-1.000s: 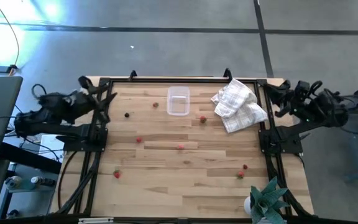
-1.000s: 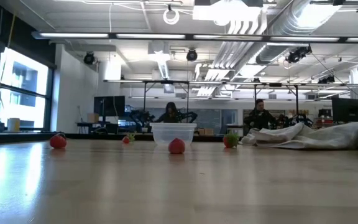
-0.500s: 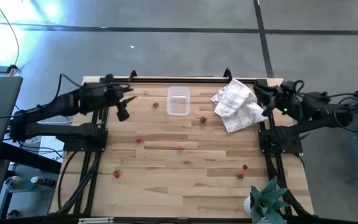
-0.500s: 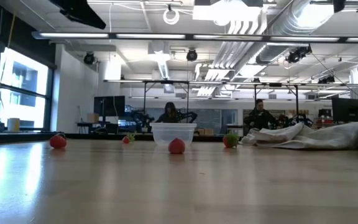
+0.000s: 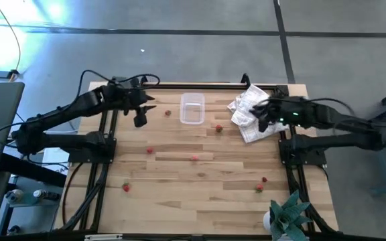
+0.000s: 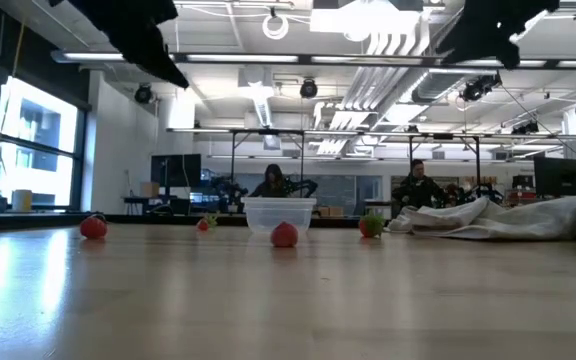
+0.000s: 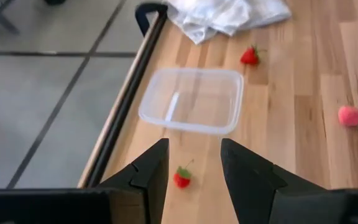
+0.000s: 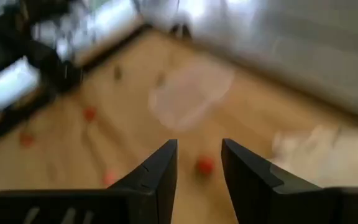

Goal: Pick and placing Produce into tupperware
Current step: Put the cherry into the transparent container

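The worktop (image 5: 200, 201) is a wooden board of pale planks inside a black frame, and both arms reach over its far part. At the far right lies a white wrinkled cloth (image 5: 248, 100), soft and folded on itself. In the far middle stands the tupperware (image 5: 191, 108), a clear plastic tub with rounded corners, see-through walls and nothing inside; its long axis runs from near to far.

The left jaws (image 5: 139, 120) hang above the worktop to the left of the tub, spread apart and holding nothing. In the left wrist view a small red strawberry (image 7: 181, 178) with a green stem lies almost in line between the two fingers (image 7: 148, 171), on the wood just before the tub. In the high view this same piece sits between the left jaws and the tub, so the left arm is clearly the nearer one for it. The right jaws (image 5: 263, 118) hover over the cloth edge, also spread and empty; a red piece (image 5: 218, 128) lies just to their left, near the tub's right corner.

The other produce is scattered well apart: several tiny red round pieces on the middle and near planks
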`<action>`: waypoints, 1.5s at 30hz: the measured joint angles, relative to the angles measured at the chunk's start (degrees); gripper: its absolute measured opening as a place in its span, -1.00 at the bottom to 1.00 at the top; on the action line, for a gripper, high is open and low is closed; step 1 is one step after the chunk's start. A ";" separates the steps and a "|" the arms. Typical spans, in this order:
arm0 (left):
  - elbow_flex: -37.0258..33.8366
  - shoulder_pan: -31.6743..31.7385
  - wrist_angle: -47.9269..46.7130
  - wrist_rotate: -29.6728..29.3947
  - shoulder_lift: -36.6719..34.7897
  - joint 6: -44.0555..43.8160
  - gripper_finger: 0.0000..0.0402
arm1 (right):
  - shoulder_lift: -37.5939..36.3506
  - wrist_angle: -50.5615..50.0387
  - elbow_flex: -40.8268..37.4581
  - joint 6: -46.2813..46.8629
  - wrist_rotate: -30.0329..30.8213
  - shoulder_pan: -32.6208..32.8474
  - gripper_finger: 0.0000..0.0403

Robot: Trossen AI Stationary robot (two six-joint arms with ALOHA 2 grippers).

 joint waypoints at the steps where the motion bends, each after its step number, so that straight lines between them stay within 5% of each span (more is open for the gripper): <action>1: 0.00 -0.02 -0.15 0.02 0.26 0.00 -0.32 | 0.98 -1.92 0.00 1.20 -3.65 -1.17 -0.42; 10: 0.00 -0.04 -0.15 1.11 0.70 0.48 -0.32 | 4.37 -24.17 -0.02 21.35 -27.62 -1.01 -0.42; 22: 0.00 -0.04 -0.13 1.29 0.71 0.46 -0.32 | 7.01 -33.03 -0.16 45.87 -21.03 17.28 -0.41; 30: 0.00 -0.04 -0.13 1.29 0.71 0.46 -0.32 | 12.71 -20.63 -8.72 58.00 -20.17 28.59 -0.41; 45: -0.02 -0.04 -0.14 1.29 0.71 0.44 -0.32 | 14.80 -6.49 -16.92 73.53 -21.77 36.28 -0.41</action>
